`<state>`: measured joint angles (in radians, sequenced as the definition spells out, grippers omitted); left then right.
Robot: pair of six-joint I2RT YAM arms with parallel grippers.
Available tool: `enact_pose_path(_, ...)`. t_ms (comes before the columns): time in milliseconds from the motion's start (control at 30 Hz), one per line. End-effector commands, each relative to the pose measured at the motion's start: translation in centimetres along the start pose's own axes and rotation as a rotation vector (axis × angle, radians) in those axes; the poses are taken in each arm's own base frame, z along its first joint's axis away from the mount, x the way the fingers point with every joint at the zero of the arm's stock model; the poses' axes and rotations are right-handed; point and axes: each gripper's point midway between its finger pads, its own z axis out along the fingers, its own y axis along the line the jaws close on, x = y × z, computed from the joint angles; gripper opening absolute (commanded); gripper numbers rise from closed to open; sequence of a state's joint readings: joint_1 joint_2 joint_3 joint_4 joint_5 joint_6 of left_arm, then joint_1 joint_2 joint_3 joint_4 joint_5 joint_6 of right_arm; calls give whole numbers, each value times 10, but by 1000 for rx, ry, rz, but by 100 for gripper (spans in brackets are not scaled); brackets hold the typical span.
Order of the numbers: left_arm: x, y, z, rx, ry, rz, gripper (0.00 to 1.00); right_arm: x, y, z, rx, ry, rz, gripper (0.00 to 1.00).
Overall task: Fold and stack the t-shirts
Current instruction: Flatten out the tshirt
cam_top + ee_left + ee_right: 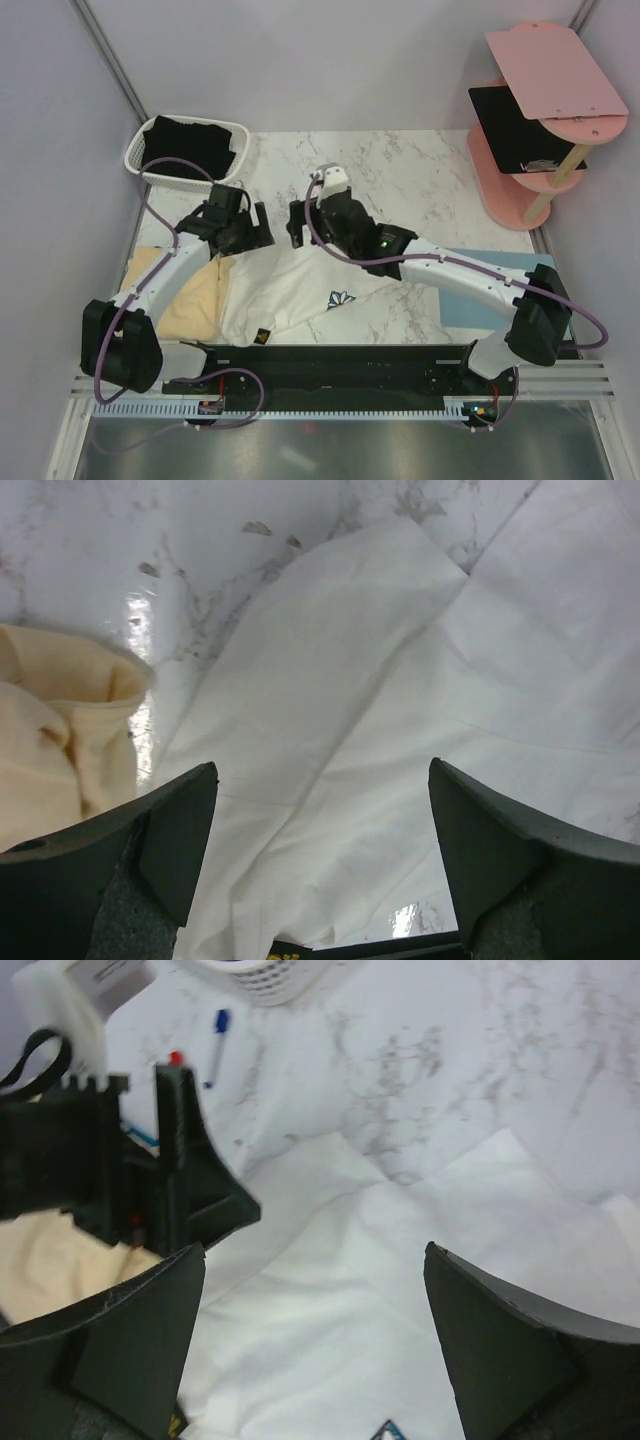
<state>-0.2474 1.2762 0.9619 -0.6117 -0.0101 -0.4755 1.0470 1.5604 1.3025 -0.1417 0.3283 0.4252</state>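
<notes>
White t-shirt (290,290) lies part-folded on worktop (400,170), pale yellow t-shirt (195,300) just beside it; left hand (320,780) and right hand (315,1255) hover above, both spread open, empty; folding step under way, next move likely needs a grip on its edge.

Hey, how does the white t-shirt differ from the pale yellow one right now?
The white t-shirt lies mid-table, spread fairly flat. The pale yellow t-shirt sits nearer the left edge, with a bunched end. The white t-shirt shows a corner of blue print and a small dark tag, while the pale yellow t-shirt looks plain. Both rest side by side on the marble table.
</notes>
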Motion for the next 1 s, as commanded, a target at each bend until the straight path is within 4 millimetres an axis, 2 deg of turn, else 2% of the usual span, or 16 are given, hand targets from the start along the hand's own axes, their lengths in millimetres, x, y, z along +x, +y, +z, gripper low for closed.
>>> enact_pose_path(0,1,-47,18,100,9,52,91,9,-66,-4,148,15,41,97)
enact_pose_path(33,7,-58,22,111,24,78,90,10,-74,-5,161,18,50,97)
enact_pose_path(133,22,-68,41,95,79,106,88,14,-94,-9,193,27,71,97)
enact_pose_path(167,28,-66,51,71,103,113,87,12,-96,-12,189,23,76,96)
enact_pose_path(300,37,-64,70,22,115,128,86,17,-113,-18,219,27,89,96)
enact_pose_path(500,45,-61,89,-18,136,150,79,21,-122,-26,233,27,102,96)
enact_pose_path(533,46,-62,94,-22,142,158,75,21,-124,-26,236,28,105,96)
enact_pose_path(600,46,-63,98,-31,142,175,61,23,-126,-28,240,30,106,96)
enact_pose_path(633,45,-64,100,-36,146,177,42,24,-127,-29,242,31,108,96)
enact_pose_path(700,43,-66,99,-36,142,178,18,25,-131,-29,251,33,109,96)
enact_pose_path(733,40,-67,95,-38,135,178,2,27,-132,-30,250,36,107,96)
enact_pose_path(833,30,-67,83,-47,101,175,2,33,-139,-30,269,49,105,96)
enact_pose_path(933,14,-65,61,-58,46,181,2,43,-153,-28,305,70,111,96)
enact_pose_path(967,7,-65,46,-54,18,180,2,47,-162,-27,328,82,122,96)
